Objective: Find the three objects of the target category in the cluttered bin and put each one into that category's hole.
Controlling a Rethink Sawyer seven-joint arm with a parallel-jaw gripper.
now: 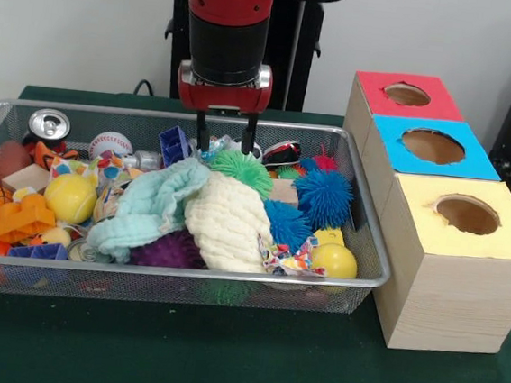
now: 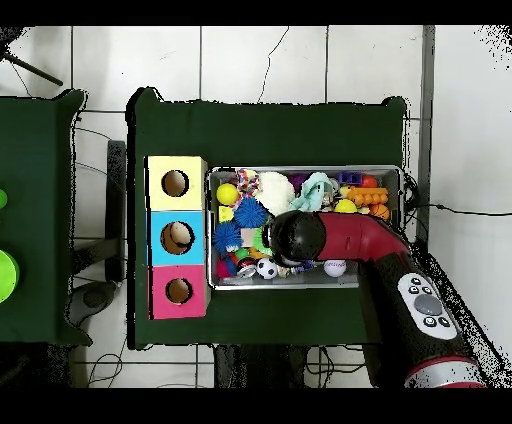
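The wire mesh bin (image 1: 184,280) is full of toys. My gripper (image 1: 226,140) hangs over its far middle, open, with its fingertips (image 1: 202,139) down among the clutter beside a green spiky ball (image 1: 240,166). A whitish crinkly scrap (image 1: 225,145) lies between the fingers; I cannot tell if they touch it. One printed wrapper (image 1: 291,258) lies at the near rim by a yellow ball (image 1: 335,260). Another wrapper (image 1: 104,170) lies left of the cloths. The red-topped box's hole (image 1: 407,94) is at the far right. In the overhead view the arm (image 2: 298,238) covers the gripper.
Pale cloths (image 1: 225,220) heap in the bin's middle among blue spiky balls (image 1: 325,196), a can (image 1: 49,124), a baseball (image 1: 110,145) and orange bricks (image 1: 3,226). The blue-topped box (image 1: 434,147) and the yellow-topped box (image 1: 467,215) stand in a row with the red one, right of the bin.
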